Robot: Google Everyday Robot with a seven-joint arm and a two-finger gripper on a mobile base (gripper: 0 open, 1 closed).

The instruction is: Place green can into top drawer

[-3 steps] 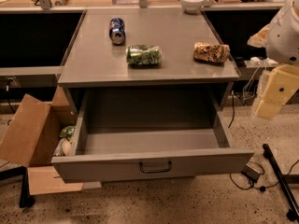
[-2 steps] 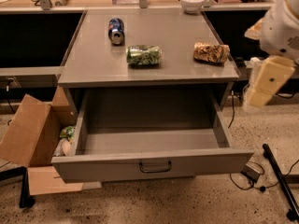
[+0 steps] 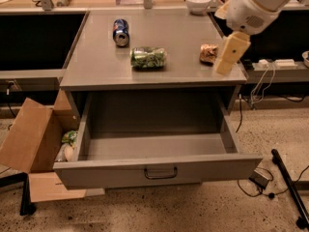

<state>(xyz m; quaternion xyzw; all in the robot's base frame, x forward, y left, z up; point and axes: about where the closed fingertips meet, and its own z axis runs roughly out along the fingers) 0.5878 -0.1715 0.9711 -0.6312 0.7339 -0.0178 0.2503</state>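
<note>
The green can (image 3: 148, 57) lies on its side on the grey cabinet top (image 3: 96, 62), near the middle. The top drawer (image 3: 154, 170) is pulled wide open below it, and its inside shows nothing in it; its dark pull handle (image 3: 160, 173) is at the front centre. My gripper (image 3: 230, 53) hangs from the white arm at the upper right, over the right edge of the cabinet top, to the right of the green can and partly in front of the tan snack bag (image 3: 208, 53).
A blue can (image 3: 120, 32) lies at the back of the cabinet top. A white bowl (image 3: 198, 2) stands on the counter behind. An open cardboard box (image 3: 36, 139) with items in it stands left of the drawer. Cables and a black stand leg lie on the floor at right.
The arm and gripper have moved back and to the left, from beside the cabinet's right side to over its top right edge. The cans, bag and drawer have not moved.
</note>
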